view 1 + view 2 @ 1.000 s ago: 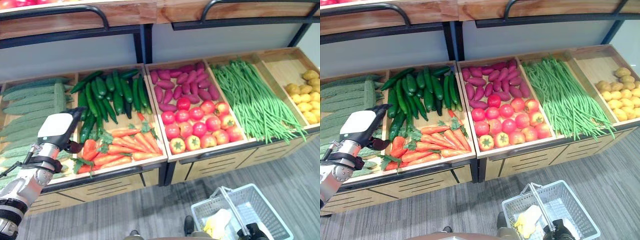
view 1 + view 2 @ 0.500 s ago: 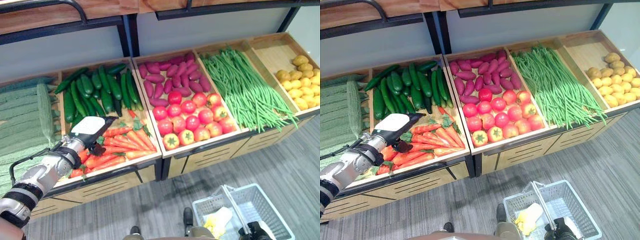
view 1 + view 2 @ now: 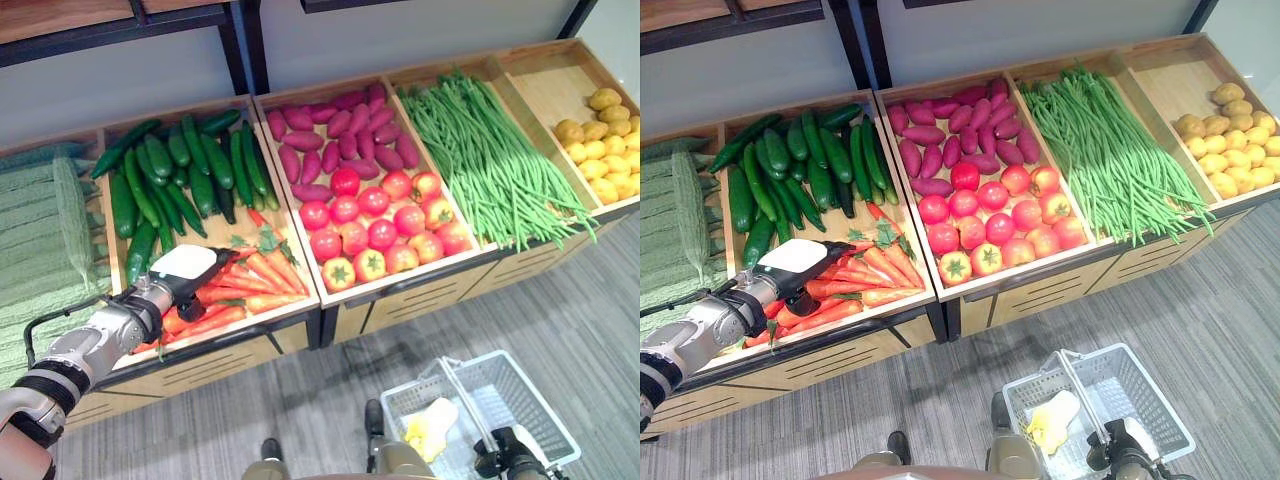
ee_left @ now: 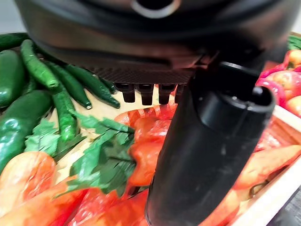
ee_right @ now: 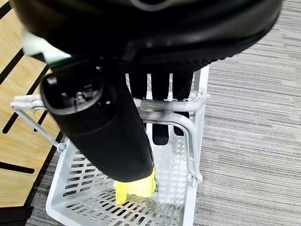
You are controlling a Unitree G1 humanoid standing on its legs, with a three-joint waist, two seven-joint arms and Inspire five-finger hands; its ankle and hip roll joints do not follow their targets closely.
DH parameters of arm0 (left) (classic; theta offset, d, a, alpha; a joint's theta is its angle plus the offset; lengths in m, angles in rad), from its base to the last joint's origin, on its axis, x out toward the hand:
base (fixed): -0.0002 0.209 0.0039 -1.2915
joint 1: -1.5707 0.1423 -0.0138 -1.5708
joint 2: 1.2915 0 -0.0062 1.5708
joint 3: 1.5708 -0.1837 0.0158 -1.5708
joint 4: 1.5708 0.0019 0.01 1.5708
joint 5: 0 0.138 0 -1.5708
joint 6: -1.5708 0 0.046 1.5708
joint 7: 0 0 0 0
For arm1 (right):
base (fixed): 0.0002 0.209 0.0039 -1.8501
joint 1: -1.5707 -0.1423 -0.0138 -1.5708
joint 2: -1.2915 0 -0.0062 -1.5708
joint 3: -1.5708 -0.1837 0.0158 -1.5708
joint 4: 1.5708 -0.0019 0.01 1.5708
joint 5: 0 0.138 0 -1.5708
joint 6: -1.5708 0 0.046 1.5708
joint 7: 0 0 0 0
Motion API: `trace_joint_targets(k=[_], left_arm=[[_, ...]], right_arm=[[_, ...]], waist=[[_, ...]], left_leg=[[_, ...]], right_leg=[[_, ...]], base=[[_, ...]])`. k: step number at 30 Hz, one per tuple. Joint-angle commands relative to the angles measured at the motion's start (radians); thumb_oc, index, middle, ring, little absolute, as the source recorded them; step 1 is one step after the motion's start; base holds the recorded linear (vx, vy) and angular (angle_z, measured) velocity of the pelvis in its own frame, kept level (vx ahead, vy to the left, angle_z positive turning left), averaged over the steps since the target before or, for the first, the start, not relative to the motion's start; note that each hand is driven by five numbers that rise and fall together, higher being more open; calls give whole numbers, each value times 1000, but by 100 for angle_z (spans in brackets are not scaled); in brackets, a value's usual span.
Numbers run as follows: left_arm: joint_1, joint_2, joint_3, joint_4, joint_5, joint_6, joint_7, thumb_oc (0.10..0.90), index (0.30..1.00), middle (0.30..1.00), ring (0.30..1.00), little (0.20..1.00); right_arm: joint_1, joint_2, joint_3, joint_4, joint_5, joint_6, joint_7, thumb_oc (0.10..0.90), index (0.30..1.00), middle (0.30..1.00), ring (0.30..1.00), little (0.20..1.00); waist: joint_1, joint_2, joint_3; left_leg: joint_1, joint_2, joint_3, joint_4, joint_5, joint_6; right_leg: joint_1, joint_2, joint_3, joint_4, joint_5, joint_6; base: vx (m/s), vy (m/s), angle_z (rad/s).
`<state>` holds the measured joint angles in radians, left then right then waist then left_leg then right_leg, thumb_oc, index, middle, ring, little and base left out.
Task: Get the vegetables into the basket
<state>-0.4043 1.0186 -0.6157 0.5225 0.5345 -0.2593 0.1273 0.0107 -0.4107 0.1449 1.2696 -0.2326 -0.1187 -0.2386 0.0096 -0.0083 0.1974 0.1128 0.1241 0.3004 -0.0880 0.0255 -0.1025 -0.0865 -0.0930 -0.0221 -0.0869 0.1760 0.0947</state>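
Observation:
Orange carrots (image 3: 255,280) with green tops fill the front half of a wooden bin. My left hand (image 3: 183,271) hovers low over their left end, open, with its thumb (image 4: 207,150) standing out and the fingers reaching toward the carrots (image 4: 150,127); nothing is in its grasp. A light grey plastic basket (image 3: 1158,394) hangs near the grey floor at the lower right. My right hand (image 3: 510,456) is shut on the basket handle (image 5: 162,117), fingers curled round it. A yellow item (image 5: 136,188) lies in the basket.
Behind the carrots lie dark cucumbers (image 3: 180,170). Ridged green gourds (image 3: 45,230) fill the bin to the left. To the right come purple sweet potatoes (image 3: 340,140), tomatoes (image 3: 380,225), long green beans (image 3: 490,160) and yellow potatoes (image 3: 600,140).
The camera has shifted, so the whole stall sits differently in the picture. My left hand has moved right from the bin's left edge and lowered onto the carrots. The right hand keeps hold of the basket.

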Motion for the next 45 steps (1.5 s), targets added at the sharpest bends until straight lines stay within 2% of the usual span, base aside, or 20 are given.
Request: trace_joint_targets(k=[1, 5, 6, 8, 17, 23, 27, 30, 34, 35, 37, 40, 42, 44, 45], left_arm=[[-133, 86, 70, 12, 51, 15, 65, 900, 1000, 1000, 1000, 1000], [-122, 69, 60, 38, 77, 17, 60, 900, 1000, 1000, 1000, 1000], [-125, 62, 47, 48, 93, 13, 65, 596, 575, 575, 575, 575], [-125, 50, 43, 56, 96, 13, 70, 400, 300, 300, 300, 300], [-142, -29, 23, 128, 154, 41, 125, 400, 300, 300, 300, 300], [-144, -29, 36, 123, 184, 52, 151, 400, 300, 300, 300, 300], [-148, 5, 69, 62, 178, 56, 168, 400, 300, 300, 300, 300], [-141, 79, 115, -63, 150, 37, 171, 400, 300, 300, 300, 300], [-108, 139, 165, -149, 116, 20, 162, 402, 303, 303, 303, 303], [-87, 160, 195, -183, 106, 12, 166, 443, 360, 360, 360, 360], [-62, 176, 225, -212, 100, 10, 163, 480, 413, 413, 413, 413], [-10, 203, 284, -274, 81, -9, 164, 500, 440, 440, 440, 440], [23, 200, 318, -320, 31, -37, 158, 486, 421, 421, 421, 421], [71, 183, 365, -374, -57, -63, 133, 400, 300, 300, 300, 300], [95, 170, 391, -395, -93, -70, 126, 400, 300, 300, 300, 300]], right_arm=[[-14, -65, 27, 16, -14, -9, -37, 400, 300, 300, 300, 300], [-15, -64, 31, 13, -18, -9, -37, 400, 300, 300, 300, 300], [-15, -64, 33, 8, -18, -12, -37, 400, 300, 300, 300, 300], [-18, -63, 38, 2, -19, -13, -38, 400, 300, 300, 300, 300], [-22, -55, 50, 14, -26, -14, -46, 400, 300, 300, 300, 300], [-15, -52, 48, 11, -26, -15, -54, 400, 300, 300, 300, 300], [-9, -49, 41, 7, -25, -15, -59, 400, 300, 300, 300, 300], [3, -53, 23, 10, -19, -11, -59, 400, 300, 300, 300, 300], [9, -51, 18, 8, -17, -8, -51, 400, 300, 300, 300, 300], [17, -49, 14, 1, -18, -9, -48, 400, 300, 300, 300, 300], [19, -49, 12, 0, -17, -7, -46, 400, 300, 300, 300, 300], [24, -44, 6, 5, -14, -6, -38, 400, 300, 300, 300, 300], [25, -39, 5, 3, -12, -8, -36, 400, 300, 300, 300, 300], [31, -35, 2, -5, -13, -6, -30, 400, 300, 300, 300, 300], [35, -34, 1, -8, -12, -7, -29, 400, 300, 300, 300, 300]], waist=[[-8, -32, -26], [-9, -33, -23], [-10, -35, -21], [-12, -35, -18], [-17, -39, -17], [-17, -40, -21], [-15, -39, -29], [-7, -35, -44], [-2, -34, -54], [2, -33, -60], [2, -32, -64], [11, -32, -72], [14, -34, -76], [15, -37, -78], [14, -38, -80]], left_leg=[[-5, -23, -77, 1, -14, 6], [-4, -23, -78, 1, -15, 5], [-3, -24, -76, 1, -15, 5], [-4, -24, -75, 1, -15, 5], [0, -25, -69, 1, -18, 7], [6, -26, -68, 1, -21, 8], [14, -27, -69, 1, -24, 8], [23, -28, -72, 1, -28, 8], [30, -29, -75, 1, -31, 8], [32, -30, -78, 1, -32, 8], [34, -30, -79, 1, -32, 8], [37, -32, -85, 1, -34, 7], [38, -32, -90, 1, -33, 7], [39, -33, -92, 1, -33, 6], [40, -33, -92, 1, -34, 6]], right_leg=[[54, -71, -17, 9, 0, 83], [57, -72, -18, 9, -2, 83], [56, -71, -18, 9, -1, 84], [55, -70, -16, 9, -1, 84], [55, -70, -13, 8, 1, 84], [58, -70, -12, 9, -1, 83], [67, -71, -12, 8, -3, 83], [79, -72, -16, 8, -7, 84], [89, -74, -22, 7, -11, 84], [94, -76, -24, 7, -12, 84], [97, -76, -26, 7, -13, 84], [107, -79, -32, 6, -16, 83], [111, -80, -36, 6, -17, 82], [113, -81, -37, 6, -16, 81], [115, -81, -38, 6, -17, 81]], base=[[0, 0, 0], [0, 0, 0], [0, 0, 0], [0, 0, 0], [0, 0, 0], [0, 0, 0], [0, 0, 0], [12, 0, 0], [5, -1, 2], [0, 0, 0], [0, 0, 0], [0, 0, 1], [-4, -1, 9], [-5, 4, 7], [0, 0, 0]])
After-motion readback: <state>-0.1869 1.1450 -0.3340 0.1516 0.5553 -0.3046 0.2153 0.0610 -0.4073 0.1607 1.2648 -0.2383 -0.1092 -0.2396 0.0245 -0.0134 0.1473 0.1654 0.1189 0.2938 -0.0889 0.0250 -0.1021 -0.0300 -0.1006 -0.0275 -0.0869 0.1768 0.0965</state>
